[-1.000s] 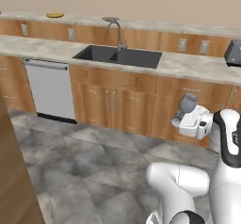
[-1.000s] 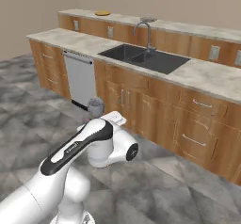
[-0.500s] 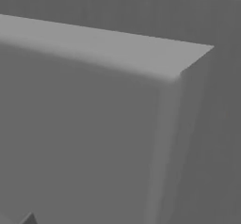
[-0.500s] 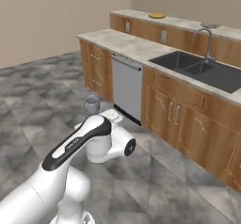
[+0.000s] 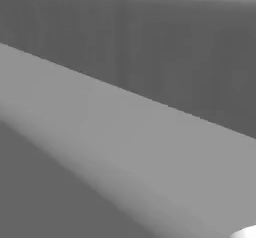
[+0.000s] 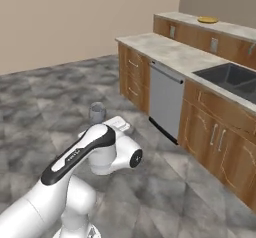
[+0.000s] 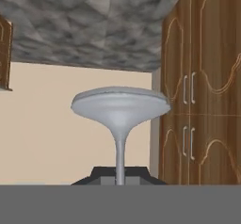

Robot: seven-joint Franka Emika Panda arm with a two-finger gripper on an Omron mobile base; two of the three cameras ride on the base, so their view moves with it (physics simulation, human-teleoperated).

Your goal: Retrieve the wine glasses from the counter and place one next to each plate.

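glass point(image 7: 120, 119): small, translucent grey-blue, stemmed; seen in the hand view with the thin stem running down between the pincer tips and the round foot spread out away from the camera
glass, second sighting point(image 6: 97, 112): bowl standing just past the hand, over open floor, well apart from the tabletop point(image 6: 170, 52)
handling: likely light, rigid and fragile; smooth and probably slippery; thin stem the weak point, so no hard squeeze or sideways knock
hold: taken on the stem, close under the bowl; looks a sound place, since bowl and foot would both stop a slip
pincer point(image 7: 120, 180): closed narrow on the stem
arm: folded low and forward, elbow bent, hand level ahead of the base, glass carried about upright
plate point(image 6: 207, 19): golden-yellow, on the far raised top behind the sink point(image 6: 227, 76); grey one not visible
stage: by judgement, carrying, glass not yet set down
risk: swing of the base could tip or swing the glass in the grip
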